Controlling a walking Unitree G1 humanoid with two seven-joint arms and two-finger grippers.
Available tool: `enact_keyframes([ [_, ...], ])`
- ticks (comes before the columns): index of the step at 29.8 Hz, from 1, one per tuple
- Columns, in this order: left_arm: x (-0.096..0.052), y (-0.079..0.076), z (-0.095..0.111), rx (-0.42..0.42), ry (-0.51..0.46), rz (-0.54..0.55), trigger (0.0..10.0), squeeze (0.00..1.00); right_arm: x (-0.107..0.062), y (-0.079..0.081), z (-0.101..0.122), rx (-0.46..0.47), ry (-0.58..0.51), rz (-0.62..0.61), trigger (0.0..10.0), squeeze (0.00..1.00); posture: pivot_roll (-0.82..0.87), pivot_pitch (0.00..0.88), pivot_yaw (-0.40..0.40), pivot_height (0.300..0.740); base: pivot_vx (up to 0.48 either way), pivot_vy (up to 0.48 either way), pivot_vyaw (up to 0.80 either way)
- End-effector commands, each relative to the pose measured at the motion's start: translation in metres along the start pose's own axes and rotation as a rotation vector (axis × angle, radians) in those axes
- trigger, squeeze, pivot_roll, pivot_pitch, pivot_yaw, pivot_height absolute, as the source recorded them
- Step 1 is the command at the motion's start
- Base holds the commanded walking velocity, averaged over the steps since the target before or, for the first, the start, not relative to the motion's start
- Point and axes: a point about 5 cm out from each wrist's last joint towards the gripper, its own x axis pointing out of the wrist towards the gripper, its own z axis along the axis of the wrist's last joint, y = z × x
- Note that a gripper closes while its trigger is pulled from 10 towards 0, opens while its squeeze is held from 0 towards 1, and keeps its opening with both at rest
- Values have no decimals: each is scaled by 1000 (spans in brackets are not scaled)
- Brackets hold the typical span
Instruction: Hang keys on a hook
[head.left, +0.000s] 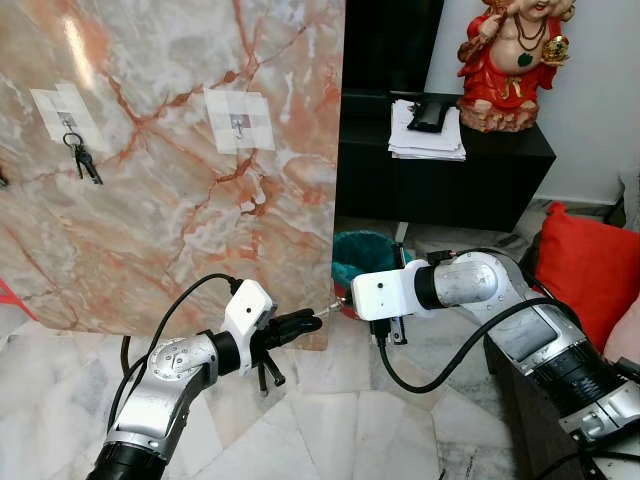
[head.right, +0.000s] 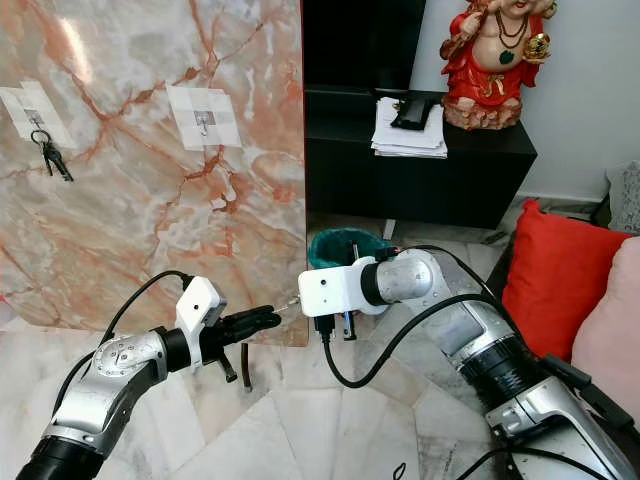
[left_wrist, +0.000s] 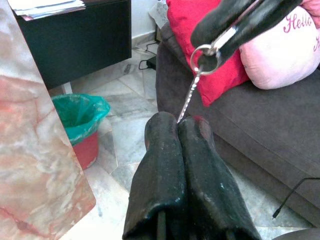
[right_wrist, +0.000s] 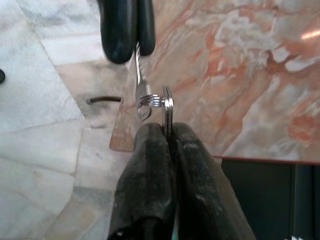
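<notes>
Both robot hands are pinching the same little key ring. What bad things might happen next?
1. The left gripper pinches only the chain's tip, and the right gripper only the edge of the key ring. If either slips, it may drop to the marble floor.
2. Pulling apart could strain the thin chain.
3. The empty hook is below and well ahead of both grippers, a long carry.

Glossy marble slab (head.left: 180, 200); shiny metal key ring (right_wrist: 167, 105).
</notes>
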Motion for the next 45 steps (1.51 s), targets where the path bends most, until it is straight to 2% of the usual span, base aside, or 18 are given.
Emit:
enact_keyframes([
  [1, -4, 1, 1, -6, -2, 2, 0, 0, -1, 1, -3, 4, 8, -5, 0, 0, 25, 75, 5, 740, 0, 0, 0],
  [17, -4, 2, 4, -1, -14, 17, 0, 0, -1, 3, -7, 11, 14, 3, 0, 0, 26, 71, 5, 740, 0, 0, 0],
  [19, -4, 3, 4, 9, -21, 32, 10000, 0, -1, 3, -7, 12, 13, 3, 0, 0, 25, 72, 5, 740, 0, 0, 0],
  [26, -1, 2, 4, 12, -13, 16, 10000, 8, -1, 1, -5, 11, 7, 0, 0, 0, 24, 71, 6, 740, 0, 0, 0],
  [27, -1, 1, 4, 12, -14, 15, 10000, 1000, -1, 1, -4, 11, 4, -2, 0, 0, 24, 71, 6, 740, 0, 0, 0],
  [30, 1, 1, 5, 18, -25, 20, 10000, 1000, -1, 0, -4, 11, 1, -3, 0, 0, 24, 71, 6, 740, 0, 0, 0],
  [31, 2, 0, 7, 22, -31, 18, 10000, 0, -1, 1, -3, 11, -2, -2, 0, 0, 25, 72, 6, 740, 0, 0, 0],
  [45, 7, -1, 5, 28, -33, 26, 10000, 0, -2, -4, 3, -2, -19, -11, 0, 0, 24, 74, 7, 740, 0, 0, 0],
])
